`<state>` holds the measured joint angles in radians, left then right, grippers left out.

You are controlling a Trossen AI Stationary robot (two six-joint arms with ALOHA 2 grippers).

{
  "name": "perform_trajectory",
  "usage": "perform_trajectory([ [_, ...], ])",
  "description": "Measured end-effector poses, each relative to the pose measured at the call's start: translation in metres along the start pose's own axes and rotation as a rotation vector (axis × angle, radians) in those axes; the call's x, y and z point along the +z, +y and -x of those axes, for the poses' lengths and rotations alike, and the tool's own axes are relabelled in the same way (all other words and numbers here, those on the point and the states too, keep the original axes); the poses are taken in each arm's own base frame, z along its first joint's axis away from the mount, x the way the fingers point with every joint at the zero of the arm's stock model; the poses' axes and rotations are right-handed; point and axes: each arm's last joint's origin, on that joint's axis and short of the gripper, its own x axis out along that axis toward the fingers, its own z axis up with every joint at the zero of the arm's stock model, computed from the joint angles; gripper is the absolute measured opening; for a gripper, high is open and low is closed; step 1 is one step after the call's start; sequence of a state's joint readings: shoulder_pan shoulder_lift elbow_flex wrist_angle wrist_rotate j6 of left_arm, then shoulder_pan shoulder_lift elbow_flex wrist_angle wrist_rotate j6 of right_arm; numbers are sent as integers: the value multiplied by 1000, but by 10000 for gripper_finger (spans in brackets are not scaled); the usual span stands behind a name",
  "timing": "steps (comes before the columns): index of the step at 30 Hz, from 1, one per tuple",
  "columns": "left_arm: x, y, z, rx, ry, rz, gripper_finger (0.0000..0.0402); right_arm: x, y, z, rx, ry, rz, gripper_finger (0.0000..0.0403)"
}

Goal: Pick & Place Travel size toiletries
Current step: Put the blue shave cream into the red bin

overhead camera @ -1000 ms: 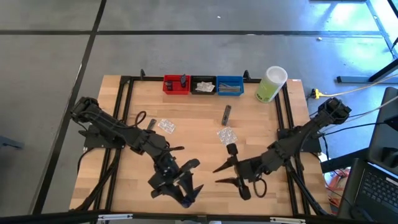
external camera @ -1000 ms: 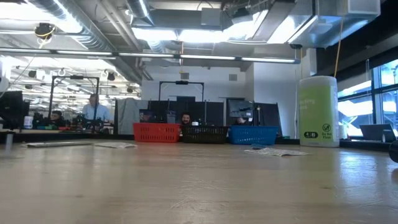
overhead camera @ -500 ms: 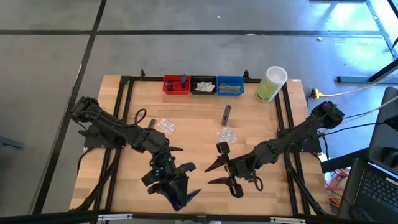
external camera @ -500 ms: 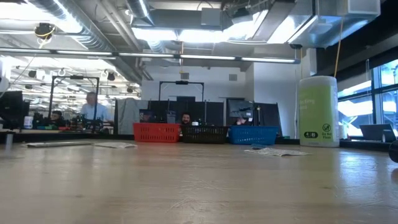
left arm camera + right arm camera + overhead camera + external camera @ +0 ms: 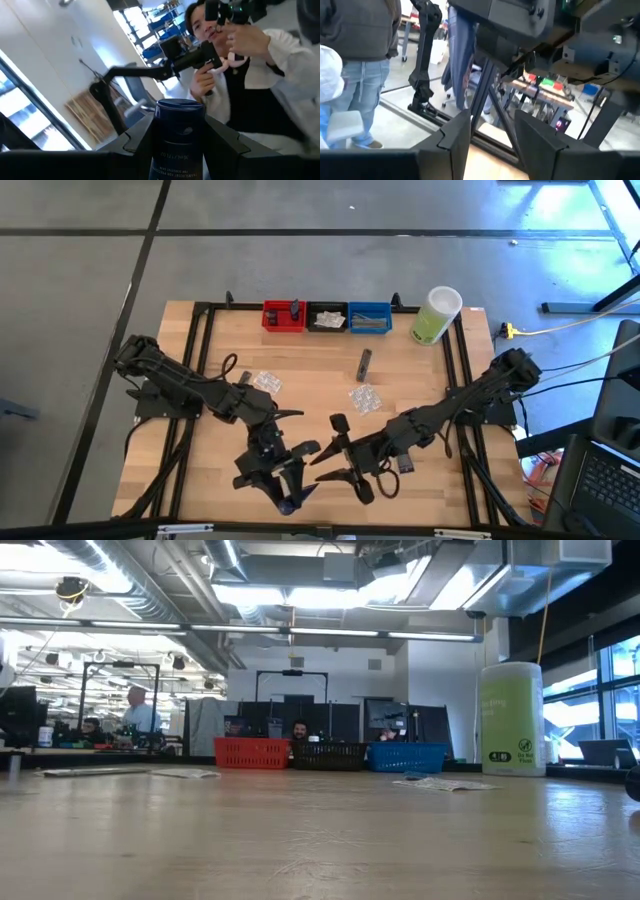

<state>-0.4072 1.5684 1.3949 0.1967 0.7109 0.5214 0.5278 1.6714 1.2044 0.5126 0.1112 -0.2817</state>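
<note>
Dark navy plastic mini tube (image 5: 179, 137), clamped across its body in the left hand (image 5: 290, 485) above the wooden surface's (image 5: 310, 380) near edge, looks light, smooth and squeezable, while the right hand (image 5: 335, 452) gapes empty nearby.

An open-plan robotics lab: a wooden table (image 5: 320, 430) in a black metal frame stands on a bare grey concrete floor (image 5: 300, 260), with exposed ducts and strip lights (image 5: 300, 590) overhead. Across the room, people sit at desks with monitors (image 5: 290, 725) beyond the table's far edge. A person (image 5: 250, 75) working a handheld controller faces the left arm's tool, and a spare arm stand (image 5: 422, 75) waits on the floor.
</note>
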Motion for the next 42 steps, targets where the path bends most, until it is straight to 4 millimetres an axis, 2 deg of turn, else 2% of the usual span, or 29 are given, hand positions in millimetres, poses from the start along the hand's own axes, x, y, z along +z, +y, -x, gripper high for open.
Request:
perform_trajectory([
  [5,-5,0,2,-8,34,103,137,10,-1,-10,6,15,-11,170],
  [13,-5,0,3,-17,36,153,137,13,0,-29,14,59,-5,191],
  [17,-7,-1,3,-29,48,178,137,11,3,-29,43,74,-24,188],
  [22,-8,-1,3,-29,57,272,137,12,4,-20,65,184,-40,177],
  [27,-9,-2,3,-34,65,318,137,10,3,-17,26,244,-35,173],
  [34,-16,-7,4,-60,133,420,137,12,4,-15,23,243,-42,190],
  [42,-18,-7,5,-60,152,362,137,13,4,-15,36,230,-73,210],
])
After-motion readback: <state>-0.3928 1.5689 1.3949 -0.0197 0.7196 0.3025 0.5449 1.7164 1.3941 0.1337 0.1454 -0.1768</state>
